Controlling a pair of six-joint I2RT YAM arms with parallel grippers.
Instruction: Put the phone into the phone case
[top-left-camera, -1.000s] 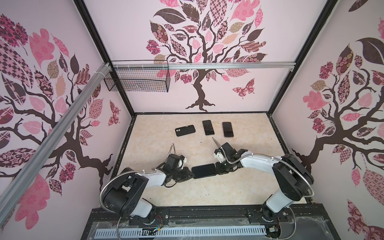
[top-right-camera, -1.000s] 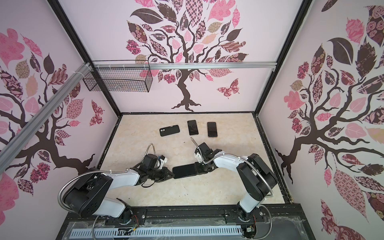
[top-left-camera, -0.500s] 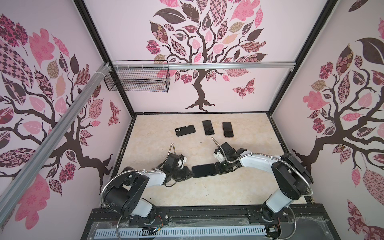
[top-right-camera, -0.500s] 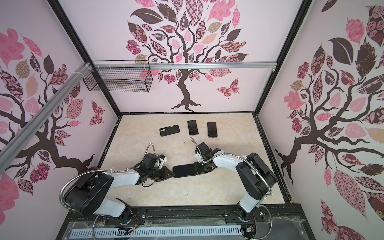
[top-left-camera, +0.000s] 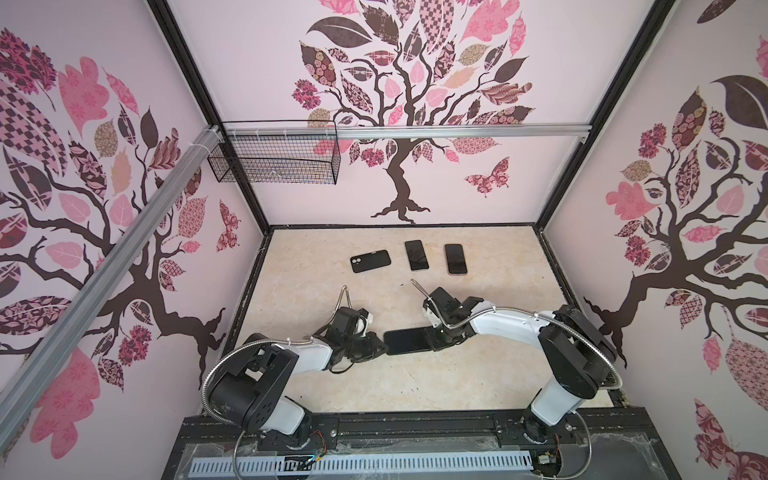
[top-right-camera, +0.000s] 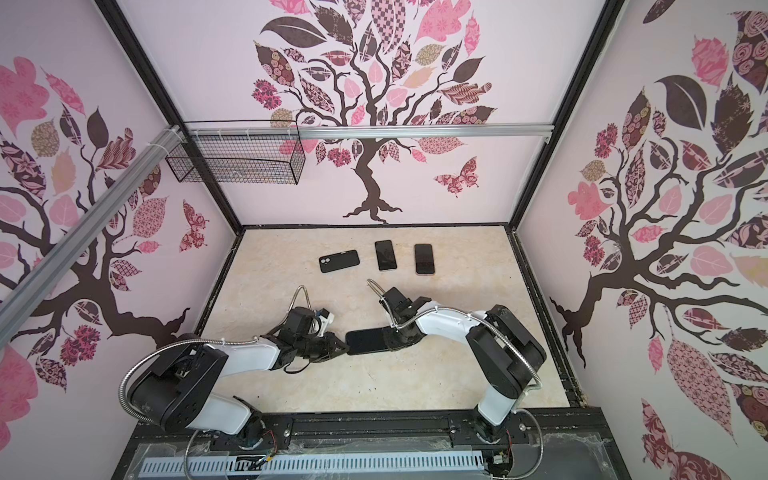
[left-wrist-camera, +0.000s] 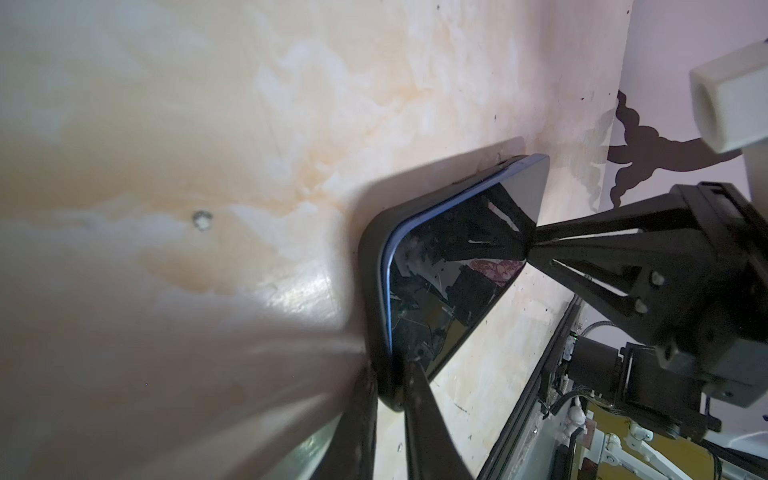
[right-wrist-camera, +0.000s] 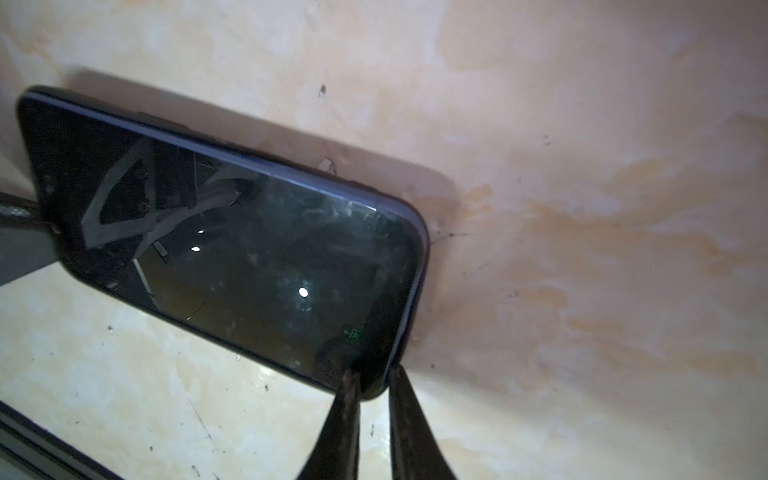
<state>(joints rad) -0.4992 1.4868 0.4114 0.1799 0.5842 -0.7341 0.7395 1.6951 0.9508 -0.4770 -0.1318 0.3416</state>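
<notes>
L gripper (left-wrist-camera: 392, 370) clamped on phone case (left-wrist-camera: 371, 266) end, R gripper (right-wrist-camera: 372, 372) clamped on phone (top-left-camera: 409, 340) at case's opp. end: uneven press may pop part-seated edge out.

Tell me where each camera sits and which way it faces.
Top views: high above the robot's base, looking down and forward at the tabletop; both arms show, left hand and right hand pinching opposite ends of the phone.
Left wrist: low over the tabletop, looking along its own fingers at the phone; right hand shows opposite.
Right wrist: low, facing the opposite way along the phone; own fingers show, left hand at the far end.
Shared: both wrist views see the phone.
</notes>
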